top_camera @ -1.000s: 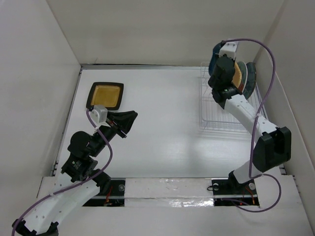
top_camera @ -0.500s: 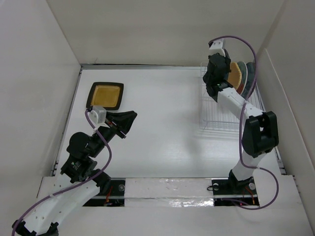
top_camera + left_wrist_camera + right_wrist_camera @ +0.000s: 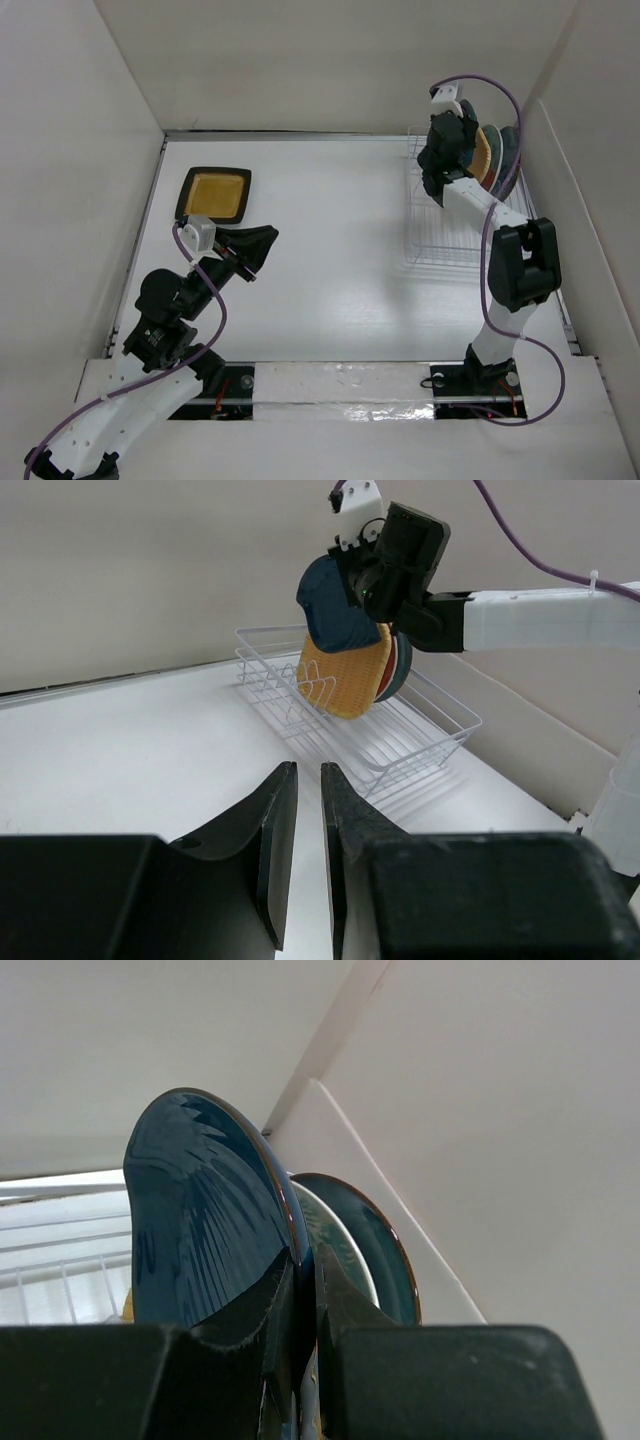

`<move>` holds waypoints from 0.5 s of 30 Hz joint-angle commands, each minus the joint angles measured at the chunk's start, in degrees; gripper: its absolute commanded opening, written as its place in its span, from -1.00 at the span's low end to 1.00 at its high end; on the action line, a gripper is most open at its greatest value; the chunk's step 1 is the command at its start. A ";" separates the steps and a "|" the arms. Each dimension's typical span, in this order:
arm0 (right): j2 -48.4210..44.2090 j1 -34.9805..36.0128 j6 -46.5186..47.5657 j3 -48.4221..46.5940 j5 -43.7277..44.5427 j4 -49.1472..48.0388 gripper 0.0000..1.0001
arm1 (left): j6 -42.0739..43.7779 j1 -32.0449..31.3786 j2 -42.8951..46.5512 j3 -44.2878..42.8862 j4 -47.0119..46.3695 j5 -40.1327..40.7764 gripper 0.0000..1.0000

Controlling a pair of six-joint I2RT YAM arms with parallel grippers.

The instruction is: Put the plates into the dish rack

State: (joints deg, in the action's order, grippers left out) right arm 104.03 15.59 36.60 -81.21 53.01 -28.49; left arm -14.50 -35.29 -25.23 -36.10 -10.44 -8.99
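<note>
The right fingers (image 3: 272,1305) are clamped on the rim of the dark blue plate (image 3: 338,608). The plate hangs tilted above the far end of the dish rack (image 3: 405,742), not seated in its slots (whether its lower edge touches the plate beneath cannot be told). Directly under it, standing on edge in the rack, is the orange wood-toned plate (image 3: 345,678). Just behind that, toward the rack's far side, the red-and-teal plate (image 3: 395,680) and the speckled dark teal plate (image 3: 385,1255) stand close together. The black-rimmed plate with the yellow centre (image 3: 214,195) lies flat on the worktop (image 3: 330,260), well to the left of the rack. The left fingers (image 3: 272,830) hover over the worktop, also well left of the rack. They are pressed nearly together, with only a thin slit between them and nothing in it.
</note>
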 commanded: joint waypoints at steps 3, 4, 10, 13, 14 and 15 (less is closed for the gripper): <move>-0.50 -1.35 0.75 2.37 1.21 -14.38 -1.00 | -0.26 -0.31 0.27 -0.64 -2.57 -0.15 -0.73; -0.14 -1.36 0.93 2.55 1.21 -14.92 -1.00 | -0.26 -0.31 0.27 -0.64 -2.57 -0.15 -0.73; 2.58 -1.36 1.28 1.76 0.86 -16.25 -1.00 | -0.18 -0.31 -0.52 -0.64 -2.48 -0.15 -0.73; 3.46 -1.36 0.84 2.28 0.60 -16.42 -1.00 | -0.09 -0.31 -0.87 -0.64 -2.48 -0.06 -0.73; 3.64 -1.36 0.75 2.54 0.60 -16.60 -1.00 | -0.09 -0.31 -1.04 -0.64 -2.57 -0.06 -0.73; 3.81 -1.36 0.32 3.16 0.34 -16.60 -1.00 | -0.09 -0.31 -1.13 -0.64 -2.48 -0.06 -0.73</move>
State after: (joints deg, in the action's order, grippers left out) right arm 109.51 14.28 37.28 -77.65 53.15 -34.70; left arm -14.50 -35.29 -25.89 -36.10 -10.44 -8.97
